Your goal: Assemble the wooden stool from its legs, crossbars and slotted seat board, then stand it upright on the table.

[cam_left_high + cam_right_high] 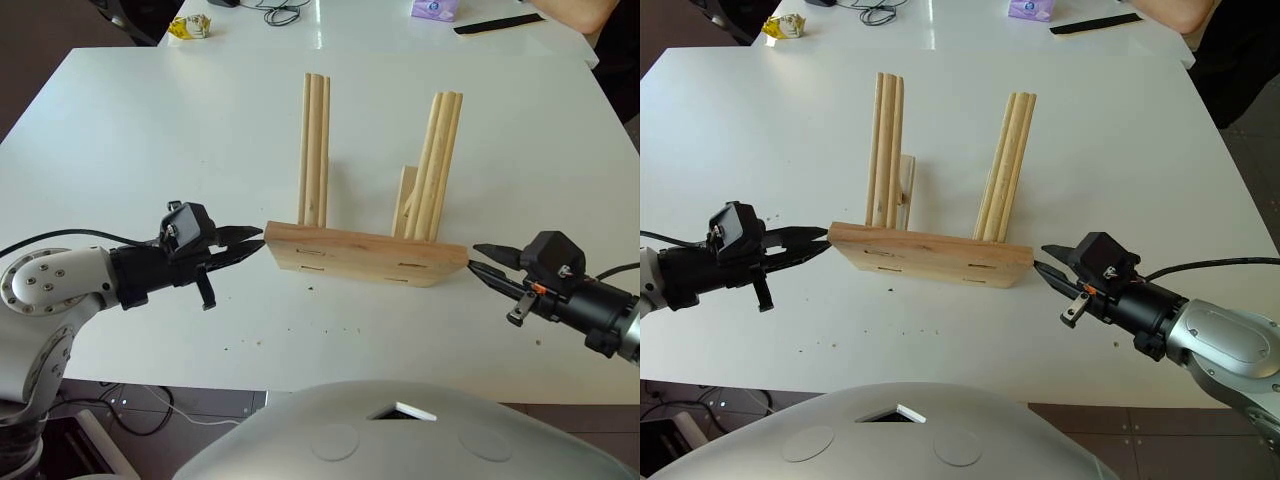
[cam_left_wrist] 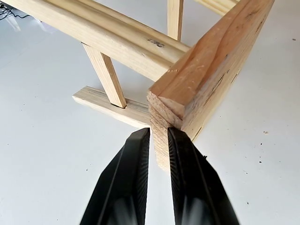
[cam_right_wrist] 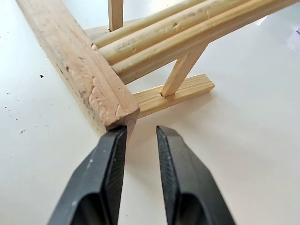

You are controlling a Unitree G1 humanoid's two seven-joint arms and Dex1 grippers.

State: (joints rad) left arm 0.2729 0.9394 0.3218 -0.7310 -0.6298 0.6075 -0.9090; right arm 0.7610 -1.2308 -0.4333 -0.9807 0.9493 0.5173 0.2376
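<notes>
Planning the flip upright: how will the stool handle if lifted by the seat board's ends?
Likely rigid: stool is solid wood, legs seated in the board. Probably tail-heavy, since the legs stick out far behind the seat board, so it may rotate. Bare wood should grip well.

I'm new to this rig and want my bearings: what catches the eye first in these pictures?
The wooden stool lies on its side in the middle of the white table. Its seat board stands on edge facing the robot, and its legs point away. The left gripper and right gripper sit at the board's opposite ends, both mostly closed, with their tips right at the wood.
</notes>
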